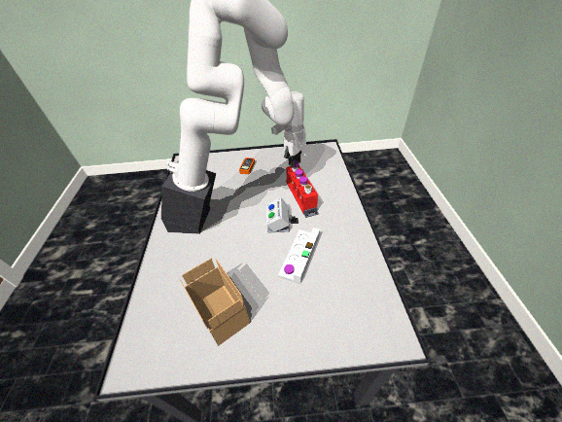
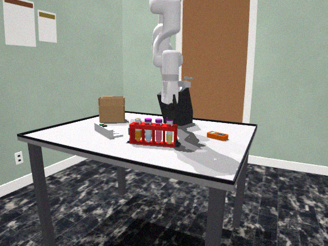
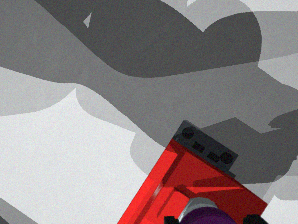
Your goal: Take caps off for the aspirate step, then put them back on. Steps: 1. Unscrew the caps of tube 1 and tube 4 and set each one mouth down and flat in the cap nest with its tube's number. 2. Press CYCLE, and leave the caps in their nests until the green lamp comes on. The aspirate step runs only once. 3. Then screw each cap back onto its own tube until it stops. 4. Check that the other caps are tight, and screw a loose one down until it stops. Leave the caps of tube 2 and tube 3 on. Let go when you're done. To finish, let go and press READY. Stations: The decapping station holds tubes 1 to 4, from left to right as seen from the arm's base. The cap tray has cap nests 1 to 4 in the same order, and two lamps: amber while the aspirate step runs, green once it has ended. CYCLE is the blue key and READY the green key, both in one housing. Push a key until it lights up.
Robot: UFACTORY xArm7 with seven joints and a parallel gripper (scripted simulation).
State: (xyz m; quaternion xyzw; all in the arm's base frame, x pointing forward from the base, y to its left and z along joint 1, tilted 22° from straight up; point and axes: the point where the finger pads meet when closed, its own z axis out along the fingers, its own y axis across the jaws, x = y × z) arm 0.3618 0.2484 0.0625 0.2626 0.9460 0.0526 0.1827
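The red decapping station stands at the back right of the table. My gripper is shut on a purple cap, right over the far end tube, tube 1. I cannot tell whether the cap touches the tube. The two middle tubes carry purple caps. The near end tube is uncapped. Its purple cap lies in the near end nest of the white cap tray. The green lamp looks lit.
The grey key housing with the blue key and the green key stands left of the rack. An open cardboard box sits near the table's front left. An orange device lies by the arm's base.
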